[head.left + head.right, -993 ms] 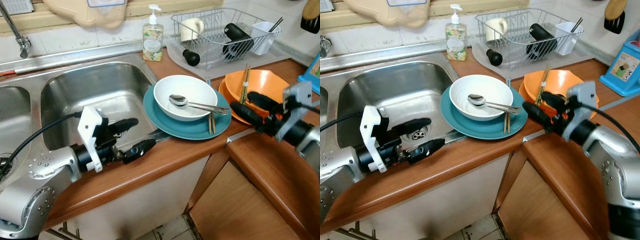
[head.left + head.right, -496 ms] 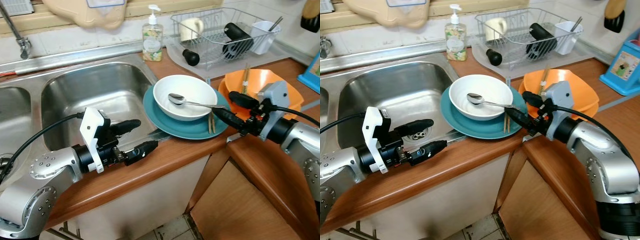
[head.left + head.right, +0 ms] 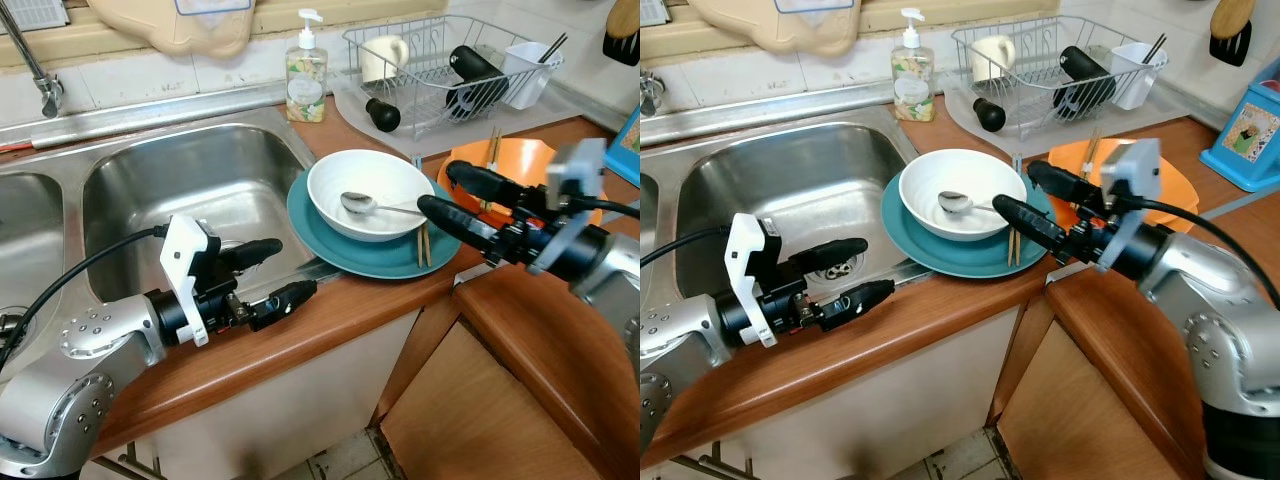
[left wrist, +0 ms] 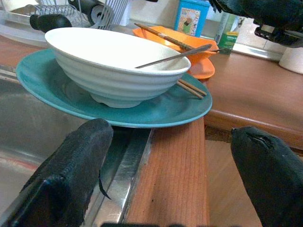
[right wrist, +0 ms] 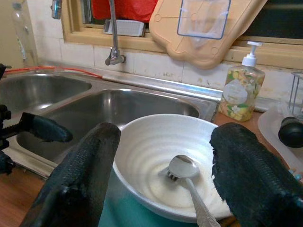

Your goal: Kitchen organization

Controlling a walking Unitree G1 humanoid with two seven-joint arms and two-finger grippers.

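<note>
White bowl [image 3: 370,193] sits on a teal plate [image 3: 330,235] at the counter's front edge, plate's near-left rim overhanging the sink [image 3: 190,190] lip. Spoon [image 3: 362,204] lies in the bowl, head down in the basin, handle running out over the bowl's right rim. Pair of chopsticks [image 3: 423,243] rests on the plate's right side, just beside the bowl.

Right gripper [image 3: 448,195] hovers at the bowl's right rim, fingers spread wide, empty, one finger over the plate edge, the other higher toward the orange dishes [image 3: 520,165]. In the right wrist view the spoon handle points between the two fingers [image 5: 80,179]; contact not visible.

Left gripper [image 3: 272,272] is over the front counter strip beside the sink's right corner, fingers apart, empty, aimed at the plate rim, not touching it.

Orange dishes are stacked right of the plate, second chopstick pair [image 3: 491,150] laid across them. Dish rack [image 3: 450,60] at the back edge, soap bottle [image 3: 306,75] behind the sink's back right corner.
</note>
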